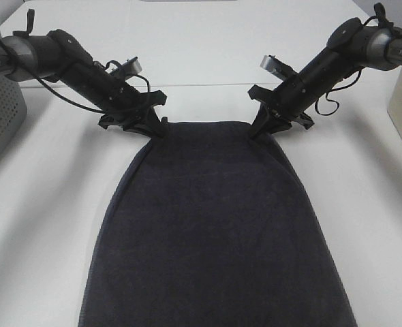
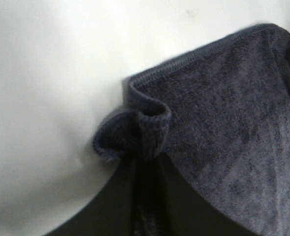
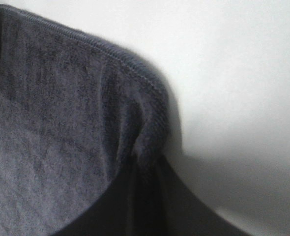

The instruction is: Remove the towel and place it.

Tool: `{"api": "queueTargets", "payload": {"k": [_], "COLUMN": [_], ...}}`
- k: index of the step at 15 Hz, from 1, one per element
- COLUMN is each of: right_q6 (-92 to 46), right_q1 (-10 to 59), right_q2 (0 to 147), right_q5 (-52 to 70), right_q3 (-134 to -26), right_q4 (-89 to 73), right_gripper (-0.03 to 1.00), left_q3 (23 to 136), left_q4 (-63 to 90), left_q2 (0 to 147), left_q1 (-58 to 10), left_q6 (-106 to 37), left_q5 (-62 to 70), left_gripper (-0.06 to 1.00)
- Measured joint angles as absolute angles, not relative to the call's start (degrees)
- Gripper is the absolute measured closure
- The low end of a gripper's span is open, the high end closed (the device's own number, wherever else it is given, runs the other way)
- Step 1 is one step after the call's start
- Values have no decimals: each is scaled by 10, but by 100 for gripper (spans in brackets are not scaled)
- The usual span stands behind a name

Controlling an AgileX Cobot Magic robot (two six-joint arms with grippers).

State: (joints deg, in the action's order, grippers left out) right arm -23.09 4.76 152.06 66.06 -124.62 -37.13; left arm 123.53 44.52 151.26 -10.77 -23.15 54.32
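A: What did the wrist views give that the high camera did not?

B: The pinch itself. In the left wrist view the towel [image 2: 223, 123] had its hemmed corner rolled and bunched between the jaws of the left gripper [image 2: 142, 162]. The right wrist view showed the towel [image 3: 51, 123] gathered into a fold where the right gripper [image 3: 135, 167] was clamped on its other far corner.

A: And from above?

B: The towel [image 1: 214, 231] lay spread on the white table [image 1: 37, 204], with the left gripper [image 1: 153, 126] and right gripper [image 1: 259, 129] at its two far corners.

A: Anything cut off?

B: The towel's near end ran out of frame. The fingers were dark blurs in both wrist views. A grey perforated basket [image 1: 0, 116] sat at the table's left edge, only partly in view.
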Motion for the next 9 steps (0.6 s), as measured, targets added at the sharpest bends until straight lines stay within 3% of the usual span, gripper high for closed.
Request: {"api": "queueTargets", "payload": {"k": [1,5,9], "right_q6": [-231,-231,-231], "right_q1": [48,48,50], "right_q2": [1521,1521,1499], "right_q5": [657,638,527], "right_q3": [-1246,-1246,-1244], "right_q4": [-371,-370,-297], "right_gripper": [95,96,96], "left_q3": [1235,1261,1315], "left_q4": [444,433,431], "left_q2": [1513,1518,1519], "left_q1": [-108,-108,-108], "left_q6": [-239,-286,-329], "left_q5": [539,534,513], "left_gripper": [92,93,93]}}
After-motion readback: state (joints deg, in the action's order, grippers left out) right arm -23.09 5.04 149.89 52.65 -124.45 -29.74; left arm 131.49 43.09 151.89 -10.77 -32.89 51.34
